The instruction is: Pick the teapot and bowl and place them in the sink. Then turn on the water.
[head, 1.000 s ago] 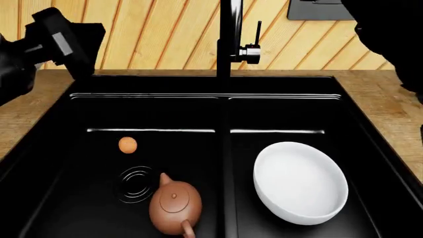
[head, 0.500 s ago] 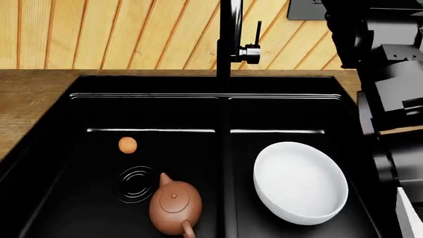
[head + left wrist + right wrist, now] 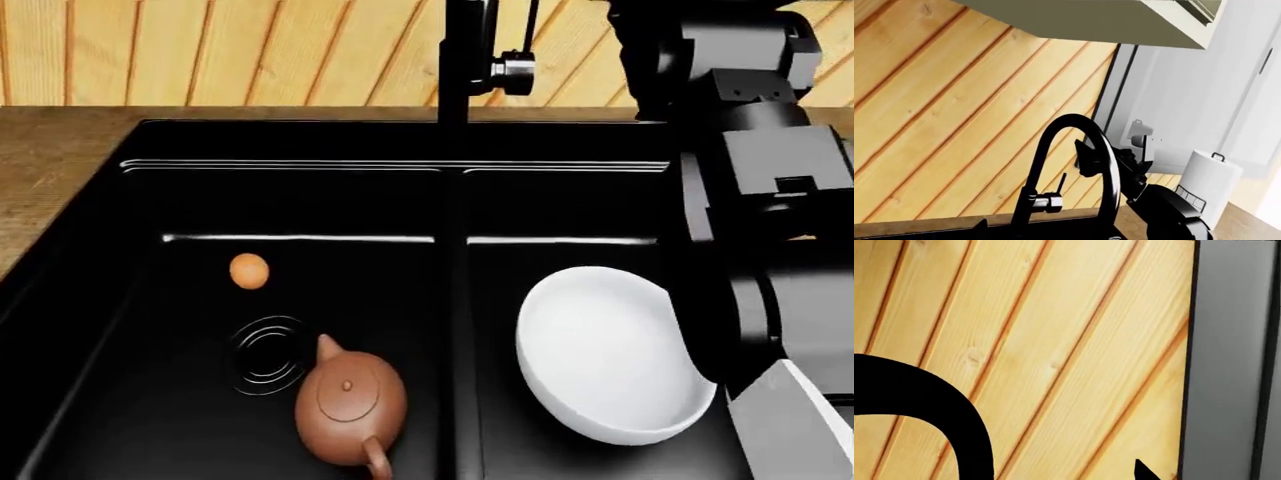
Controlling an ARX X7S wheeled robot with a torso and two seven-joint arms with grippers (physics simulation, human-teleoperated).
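The teapot [image 3: 350, 408] sits upright in one basin of the sink [image 3: 561, 200], next to the ringed drain [image 3: 268, 349] and nearer than the small orange ball [image 3: 248, 270], while the bowl [image 3: 607, 353] lies tilted in the other basin, so by my reading only the water is left to do. No stream shows under the tap [image 3: 463, 60] yet. The right arm [image 3: 747, 150] rises beside the bowl toward the tap's lever [image 3: 515, 68], and its jaws are out of frame in the head view, so I cannot tell whether they are open or closed; the left jaws are not shown anywhere either. To do this step well, I would bring the right jaws level with the thin lever, slightly beyond its tip, then sweep it sideways with one finger, not squeezing it, keeping clear of the arched pipe. The left wrist view adds what the head view crops: the whole arch of the tap, the lever standing upright, the right arm behind it, and a paper towel roll [image 3: 1207, 180] farther off on the table [image 3: 54, 150]. The right wrist view gives wall planks [image 3: 1054, 340], a slice of the pipe, a broad grey panel and a small dark tip.
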